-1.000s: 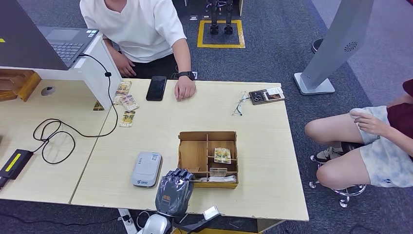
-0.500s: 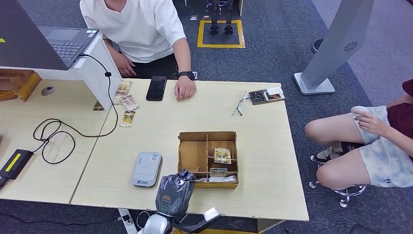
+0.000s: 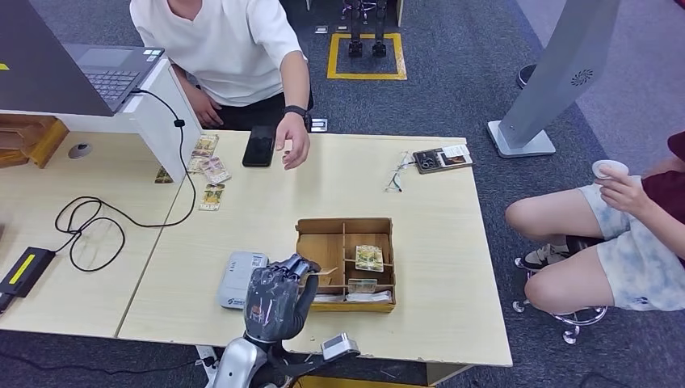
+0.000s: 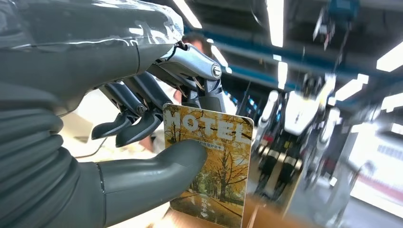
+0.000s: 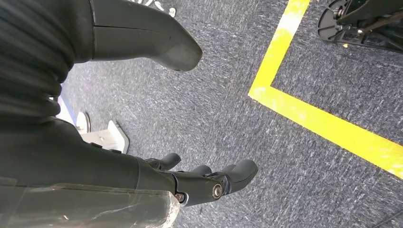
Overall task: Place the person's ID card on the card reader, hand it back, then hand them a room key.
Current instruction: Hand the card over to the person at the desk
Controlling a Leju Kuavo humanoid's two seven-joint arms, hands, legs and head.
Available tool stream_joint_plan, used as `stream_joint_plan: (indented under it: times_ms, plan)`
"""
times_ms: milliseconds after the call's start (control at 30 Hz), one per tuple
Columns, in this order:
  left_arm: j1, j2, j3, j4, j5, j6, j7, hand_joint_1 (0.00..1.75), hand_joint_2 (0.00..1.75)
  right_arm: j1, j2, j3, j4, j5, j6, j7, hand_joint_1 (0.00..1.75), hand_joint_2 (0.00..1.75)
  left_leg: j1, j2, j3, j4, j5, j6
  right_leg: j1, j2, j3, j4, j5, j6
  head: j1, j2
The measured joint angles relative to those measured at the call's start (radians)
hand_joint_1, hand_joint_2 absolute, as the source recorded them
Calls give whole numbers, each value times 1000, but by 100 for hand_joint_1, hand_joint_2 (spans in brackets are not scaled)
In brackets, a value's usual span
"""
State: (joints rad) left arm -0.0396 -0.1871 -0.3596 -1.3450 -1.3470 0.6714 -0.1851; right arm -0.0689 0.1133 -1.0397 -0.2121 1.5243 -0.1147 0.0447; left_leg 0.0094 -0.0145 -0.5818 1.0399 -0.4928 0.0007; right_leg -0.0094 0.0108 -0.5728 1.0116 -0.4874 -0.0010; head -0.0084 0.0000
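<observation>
My left hand [image 3: 275,297] hovers over the table's near edge, between the white card reader [image 3: 241,280] and the wooden box [image 3: 323,257]. It pinches a room key card [image 4: 214,166], printed "MOTEL" over yellow trees, between thumb and fingers [image 4: 142,124]. In the head view the card [image 3: 321,273] is a thin edge sticking out toward the box. The person in white [image 3: 226,40] holds a hand [image 3: 292,147] raised above the far edge of the table, palm down. My right hand [image 5: 190,183] hangs over the carpet, fingers apart, holding nothing.
More key cards [image 3: 369,257] lie in the box's compartments. A black phone [image 3: 260,145] and loose cards [image 3: 210,171] lie near the person. A laptop [image 3: 73,69] and cable [image 3: 97,230] are on the left. A seated person [image 3: 614,234] is at the right.
My left hand has risen out of the box with the key card. The person in white lifted a hand off the table. The seated person raised a cup.
</observation>
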Motion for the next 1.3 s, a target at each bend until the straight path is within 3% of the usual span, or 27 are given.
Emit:
stream_joint_plan:
  times_ms: [167,700,933,1100,1300]
  plan:
    - [8,-53,119,-74,67,0,-109,175,175,0,0,11,0,12,-1,5,0,175,0,0,1,0,0,0,0,1,0,0,0,0,0,0]
    - [-25,-64,200,-121,45,0,-88,175,175,-3,0,36,0,27,-1,6,0,175,0,0,1,0,0,0,0,1,0,0,0,0,-1,0]
    - [-129,-59,213,-69,-37,0,80,175,175,-12,0,46,0,34,0,7,0,175,0,0,1,0,1,0,0,0,0,0,1,0,-1,0]
    - [-244,-20,213,54,-73,0,227,175,175,-18,0,58,1,38,6,7,0,175,0,0,1,0,2,0,0,0,0,1,1,-1,-1,0]
    - [-355,31,213,189,-55,0,297,175,175,-22,0,68,0,39,10,2,0,175,0,0,1,0,2,0,0,0,0,1,1,-1,-1,0]
